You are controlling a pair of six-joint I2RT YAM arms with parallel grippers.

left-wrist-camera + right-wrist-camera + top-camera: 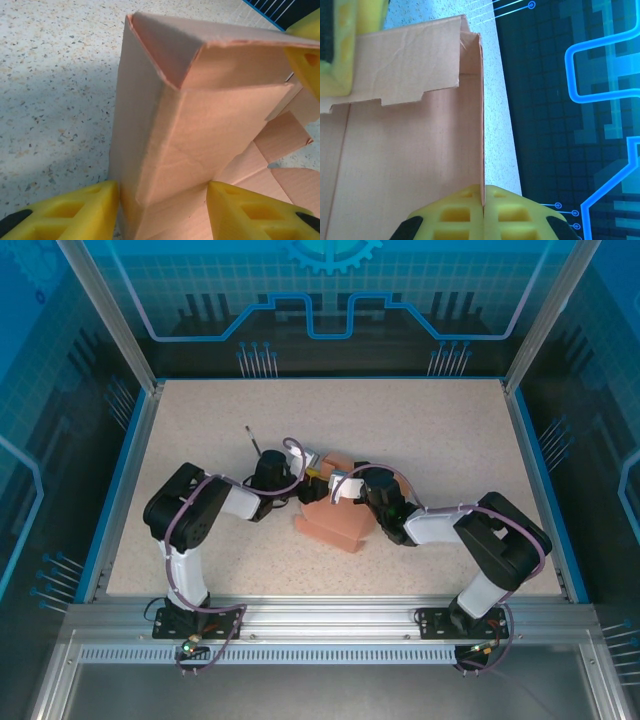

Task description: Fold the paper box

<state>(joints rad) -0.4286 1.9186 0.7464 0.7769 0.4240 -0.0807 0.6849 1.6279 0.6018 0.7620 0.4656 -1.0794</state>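
Observation:
The paper box (335, 525) is salmon-orange cardboard, partly folded, lying in the middle of the table. In the left wrist view one raised corner of the paper box (190, 125) stands between my yellow fingers (75, 210), still open around it. My left gripper (162, 187) does not yet hold that folded part. My right gripper (483, 200) is shut on the thin edge of an upright wall of the box (410, 140), coming in from the right (342, 486). A tabbed flap lies flat beyond it.
A thin dark stick (252, 440) lies on the speckled tabletop (440, 440) just behind the left arm. Metal posts and blue panels ring the table. The two arms meet over the box, wrists nearly touching.

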